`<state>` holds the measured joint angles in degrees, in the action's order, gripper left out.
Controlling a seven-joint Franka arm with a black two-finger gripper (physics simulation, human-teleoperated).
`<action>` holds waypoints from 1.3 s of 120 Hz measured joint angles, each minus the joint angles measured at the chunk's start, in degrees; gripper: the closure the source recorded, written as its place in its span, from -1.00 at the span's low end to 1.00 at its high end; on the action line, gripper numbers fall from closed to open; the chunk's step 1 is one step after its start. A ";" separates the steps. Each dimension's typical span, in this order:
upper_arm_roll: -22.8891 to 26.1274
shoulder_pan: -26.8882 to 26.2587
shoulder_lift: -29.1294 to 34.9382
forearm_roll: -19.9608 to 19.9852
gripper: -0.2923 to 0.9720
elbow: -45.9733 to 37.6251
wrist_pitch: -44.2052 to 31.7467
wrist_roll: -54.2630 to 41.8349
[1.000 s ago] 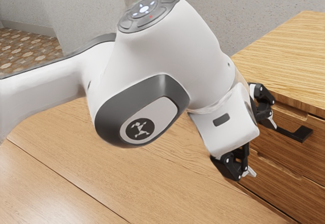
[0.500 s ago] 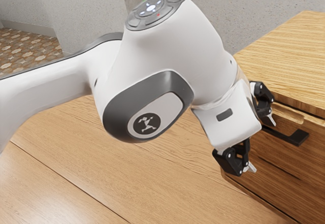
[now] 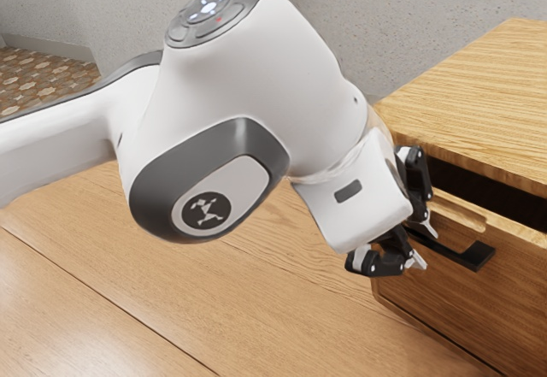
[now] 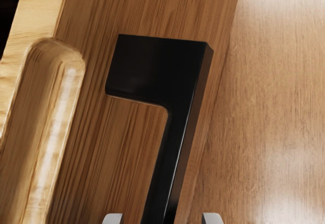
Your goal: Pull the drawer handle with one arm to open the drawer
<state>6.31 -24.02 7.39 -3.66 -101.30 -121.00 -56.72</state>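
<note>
Drawer handle (image 3: pixel 457 253): where is it found?

It is found between the fingers of the pincer (image 3: pixel 417 238). It is a black bar carried on the front of the drawer (image 3: pixel 479 317), which is seen pulled partly out of the cabinet (image 3: pixel 479 95).

Is the bar gripped?

No grip can be made out. In the wrist view a fingertip (image 4: pixel 112 218) is seen on each side of the bar, and a strip of wood is left visible between each tip and the bar. The pincer is therefore read as open and straddling it.

What edges and free room are noted?

A dark gap (image 3: pixel 500 191) is shown beyond the pincer, above the drawer front and under the cabinet's top edge. Behind and below the pincer, bare worktop (image 3: pixel 214 309) is spread out. The drawer front's near edge is set just beside the lower finger.

How is the arm (image 3: pixel 256 95) posed?

It is seen stretched in from the exterior view's left. The wrist is bent down and the hand is pointed at the drawer front, with one finger above the bar and one below.
</note>
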 joint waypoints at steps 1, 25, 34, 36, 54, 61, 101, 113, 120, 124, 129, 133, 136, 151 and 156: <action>0.00 -0.01 0.12 0.00 0.38 -0.12 0.00 0.05; 0.43 0.04 2.95 -0.27 0.57 -3.16 -0.10 1.51; 0.74 0.11 4.06 -0.38 0.67 -4.34 -0.09 2.11; 0.77 0.09 4.42 -0.39 0.67 -4.73 -0.09 2.24; 0.87 -0.25 7.29 -0.58 0.70 -7.20 -0.09 3.32; 1.05 -0.24 8.22 -0.69 0.70 -8.00 -0.12 3.75; 3.00 0.12 12.70 -0.84 0.65 -12.46 -0.33 6.28; 4.25 0.19 13.54 -0.86 0.65 -13.36 -0.34 7.07; 4.55 0.17 13.83 -0.93 0.67 -13.67 -0.18 7.41; 4.63 0.11 14.28 -0.95 0.67 -14.08 -0.04 7.56; 4.69 0.04 14.85 -1.14 0.69 -14.68 0.13 7.67; 4.72 0.02 15.20 -1.32 0.70 -15.11 0.22 7.70; 4.74 0.01 15.42 -1.45 0.70 -15.37 0.28 7.72; 4.84 0.05 15.95 -2.53 0.71 -16.03 0.35 7.46; 4.96 0.08 16.30 -2.78 0.70 -16.39 0.28 7.25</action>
<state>11.27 -23.94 23.69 -6.44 -117.68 -120.72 -49.47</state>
